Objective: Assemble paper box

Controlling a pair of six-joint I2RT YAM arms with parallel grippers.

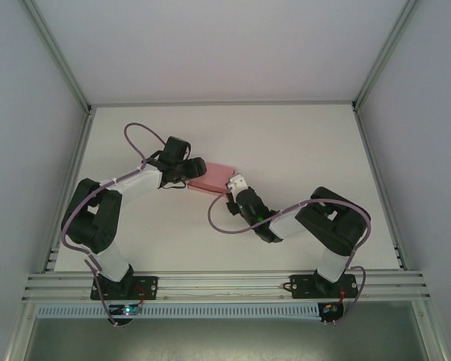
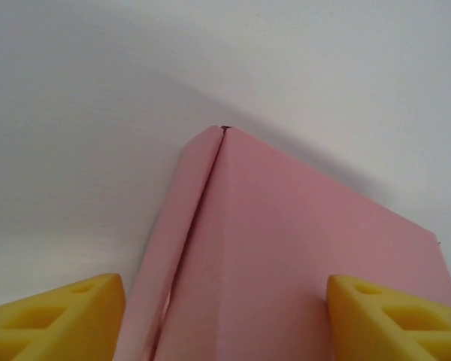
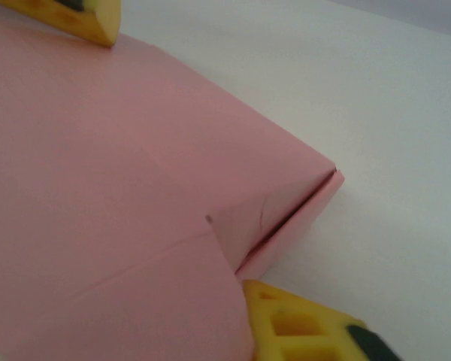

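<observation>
The paper box [image 1: 213, 179] is a pink folded box lying on the white table [image 1: 308, 150], between my two grippers. My left gripper [image 1: 188, 173] comes at it from the left. In the left wrist view the paper box [image 2: 286, 256] fills the whole gap between the yellow fingers [image 2: 60, 320], which have not yet closed on it. My right gripper [image 1: 236, 183] sits at the box's right end. In the right wrist view a loose flap of the paper box [image 3: 135, 188] lies against the lower of the two fingers.
Grey walls and aluminium rails [image 1: 225, 284] frame the table. Purple cables loop off both arms near the box [image 1: 222, 218]. Open table surface lies behind the box and to the right.
</observation>
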